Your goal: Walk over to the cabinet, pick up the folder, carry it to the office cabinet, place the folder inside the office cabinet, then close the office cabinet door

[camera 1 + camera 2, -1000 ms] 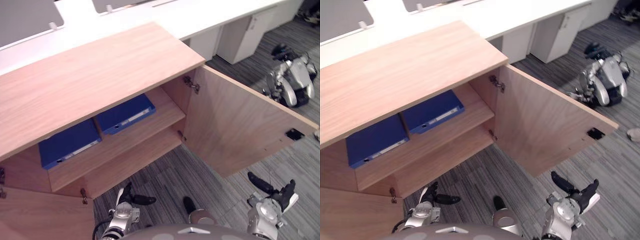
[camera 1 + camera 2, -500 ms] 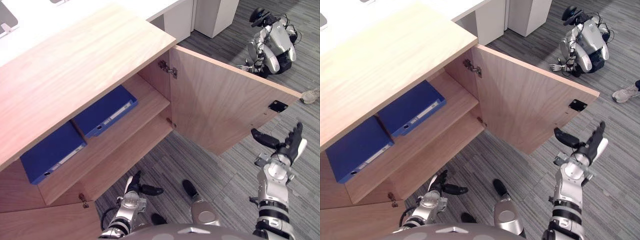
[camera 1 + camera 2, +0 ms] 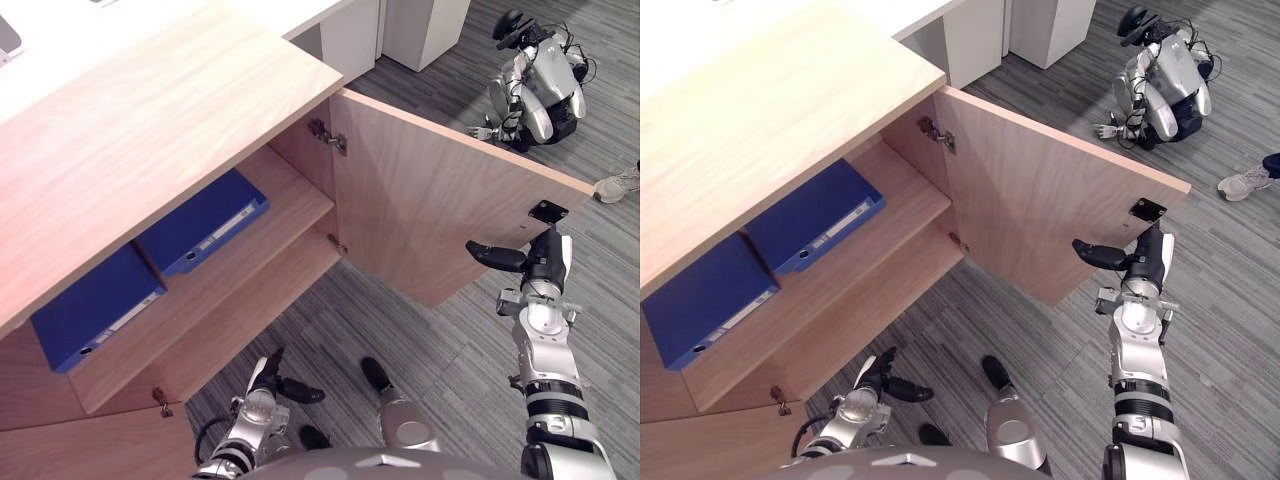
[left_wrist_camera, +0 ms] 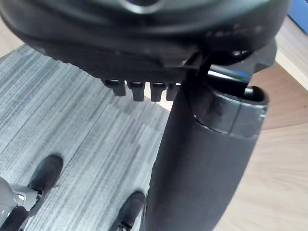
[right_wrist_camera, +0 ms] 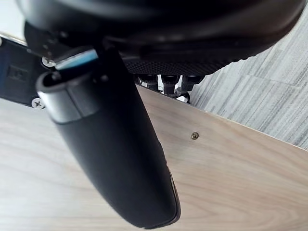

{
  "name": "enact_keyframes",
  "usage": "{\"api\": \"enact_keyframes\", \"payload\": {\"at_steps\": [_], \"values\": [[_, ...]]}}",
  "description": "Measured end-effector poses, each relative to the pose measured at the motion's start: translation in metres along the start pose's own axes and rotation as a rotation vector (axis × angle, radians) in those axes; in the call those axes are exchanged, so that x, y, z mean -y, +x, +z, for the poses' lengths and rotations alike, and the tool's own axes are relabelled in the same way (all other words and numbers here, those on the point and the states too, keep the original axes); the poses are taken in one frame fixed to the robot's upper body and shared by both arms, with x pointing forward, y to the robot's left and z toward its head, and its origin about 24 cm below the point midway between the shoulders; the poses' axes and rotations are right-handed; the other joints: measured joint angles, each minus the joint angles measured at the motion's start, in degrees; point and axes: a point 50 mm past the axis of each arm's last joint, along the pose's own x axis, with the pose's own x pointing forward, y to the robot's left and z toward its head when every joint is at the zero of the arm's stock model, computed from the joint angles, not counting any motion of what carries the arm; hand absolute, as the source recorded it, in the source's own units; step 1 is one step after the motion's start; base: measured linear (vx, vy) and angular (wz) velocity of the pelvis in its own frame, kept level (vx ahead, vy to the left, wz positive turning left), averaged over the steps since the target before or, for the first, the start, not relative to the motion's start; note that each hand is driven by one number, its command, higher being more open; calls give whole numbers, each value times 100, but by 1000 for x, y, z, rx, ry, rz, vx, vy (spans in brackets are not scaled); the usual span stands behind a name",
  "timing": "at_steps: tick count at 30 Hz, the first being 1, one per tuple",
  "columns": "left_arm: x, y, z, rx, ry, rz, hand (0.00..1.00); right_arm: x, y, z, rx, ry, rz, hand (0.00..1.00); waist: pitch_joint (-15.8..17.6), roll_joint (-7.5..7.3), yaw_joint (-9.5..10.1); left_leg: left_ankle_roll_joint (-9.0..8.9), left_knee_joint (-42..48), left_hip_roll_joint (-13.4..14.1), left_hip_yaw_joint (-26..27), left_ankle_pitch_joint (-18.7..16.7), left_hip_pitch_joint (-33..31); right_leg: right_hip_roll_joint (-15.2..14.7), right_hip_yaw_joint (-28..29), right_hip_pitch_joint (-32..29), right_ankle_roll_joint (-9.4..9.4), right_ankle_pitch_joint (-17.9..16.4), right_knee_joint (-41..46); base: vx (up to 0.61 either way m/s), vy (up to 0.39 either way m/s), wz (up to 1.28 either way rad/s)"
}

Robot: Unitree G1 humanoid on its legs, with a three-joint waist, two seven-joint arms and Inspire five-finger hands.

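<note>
The wooden office cabinet [image 3: 150, 130] stands open, and two blue folders [image 3: 205, 222] [image 3: 95, 305] lie flat side by side on its upper shelf. Its right door [image 3: 440, 220] is swung out wide. My right hand [image 3: 545, 262] is raised at that door's free edge, just below the black latch plate [image 3: 548, 211]. Its fingers are straight, its thumb [image 5: 110, 144] sticks out, and it holds nothing. I cannot tell whether it touches the wood. My left hand [image 3: 268, 375] hangs low over the carpet before the bottom shelf, open and holding nothing.
The cabinet's left door [image 3: 80, 450] juts out at the lower left. Another robot [image 3: 535, 85] lies on the striped grey carpet at the far right, beside a person's shoe [image 3: 620, 185]. White desk pedestals [image 3: 420, 25] stand behind the cabinet.
The camera has swung to the right. My right hand has risen slightly to the open door's outer edge, and it has stayed open. The left hand stays low.
</note>
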Motion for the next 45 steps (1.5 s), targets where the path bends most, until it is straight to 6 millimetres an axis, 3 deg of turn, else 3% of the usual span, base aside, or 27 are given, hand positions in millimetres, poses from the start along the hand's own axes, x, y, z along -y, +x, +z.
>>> {"api": "enact_keyframes", "payload": {"at_steps": [4,8,13,20,28,29,37,41,45], "values": [[1,-1,-4,-16,12,-4,100,-1,-14,-2,9,36,17,100,-8,-14,1,-19,3,22,-69,26,15,6,-67,36,-8,-4,-25,2,-14,8],[1,-3,-15,-49,30,-5,100,-7,-41,-14,-15,77,43,100,-64,-106,-21,-68,3,88,-136,60,24,52,-154,68,-12,-33,-27,27,-21,7],[-2,-7,-31,-106,38,-6,100,-19,-92,-34,-88,106,150,100,-220,-321,-24,-120,3,198,-137,89,48,166,-173,87,-58,1,-25,43,-28,-2],[1,-7,-32,-102,76,-35,100,-22,-142,-42,-157,124,323,100,-378,-425,-12,-144,33,219,-201,91,97,161,-249,182,-127,-33,-26,11,-17,4],[1,-8,-34,-94,164,-74,100,-38,-187,-40,-210,114,589,100,-589,-751,39,-123,185,223,-478,83,-1,81,-495,267,-187,7,-3,-3,-4,16],[1,-8,-34,-93,173,-77,100,-40,-193,-39,-214,117,620,100,-605,-822,125,-121,204,222,-508,82,-7,67,-517,282,-189,1,-3,-22,4,18],[-13,-9,-40,-100,289,-70,100,-57,-205,-15,-136,156,875,100,-686,-1231,452,-121,288,180,-1268,93,-215,-99,-1188,455,-244,-142,71,-15,12,42],[-23,-10,-47,-123,290,-57,100,-66,-197,-7,-85,161,928,100,-710,-1284,594,-84,232,153,-1604,175,-302,-165,-1537,472,-227,-274,177,26,7,53],[-39,-10,-50,-142,269,-9,100,-85,-174,1,-2,163,948,100,-709,-1284,740,2,33,22,-1991,369,-403,-268,-1926,496,-199,-347,213,38,25,51]]}}
